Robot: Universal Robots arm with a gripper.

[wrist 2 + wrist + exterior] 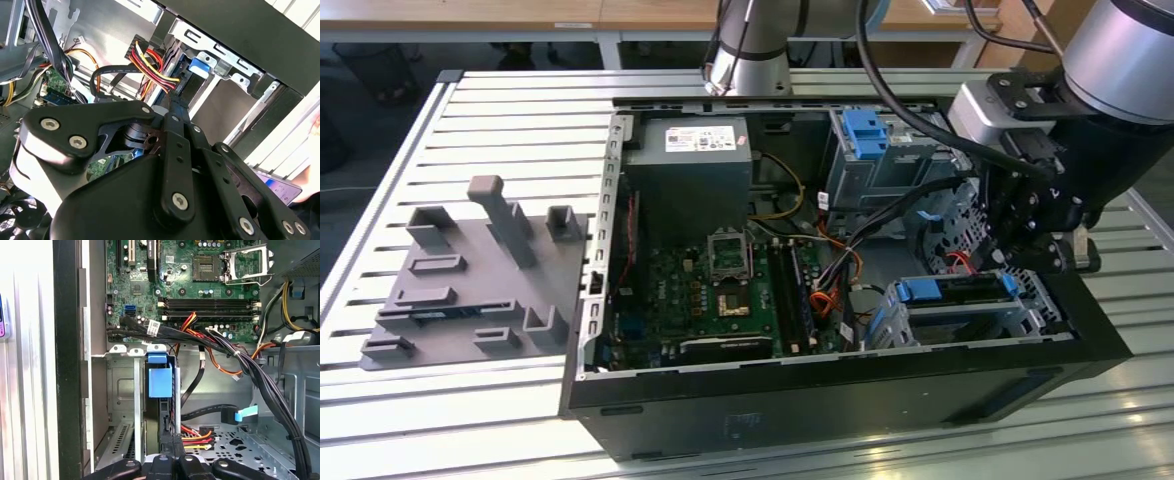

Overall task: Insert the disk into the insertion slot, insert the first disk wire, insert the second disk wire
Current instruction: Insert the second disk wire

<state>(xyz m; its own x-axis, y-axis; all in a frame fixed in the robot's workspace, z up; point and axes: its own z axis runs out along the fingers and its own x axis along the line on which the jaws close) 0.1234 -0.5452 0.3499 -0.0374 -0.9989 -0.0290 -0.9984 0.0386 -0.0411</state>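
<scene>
Disk [958, 290] sits on edge inside the insertion slot [963, 325], at the corner of the case [854, 400] toward the exterior view's right. Its long axis runs left-right across that view, blue carrier edge uppermost, one end toward the gripper [1047, 255]. Gripper fingers [176, 117] are pinched together on the plug of the red-yellow-black wire bundle [150, 62], plug tip at the disk's end near its blue tab. A black cable [220, 411] with a blue plug lies on the case floor, apart from the disk.
</scene>
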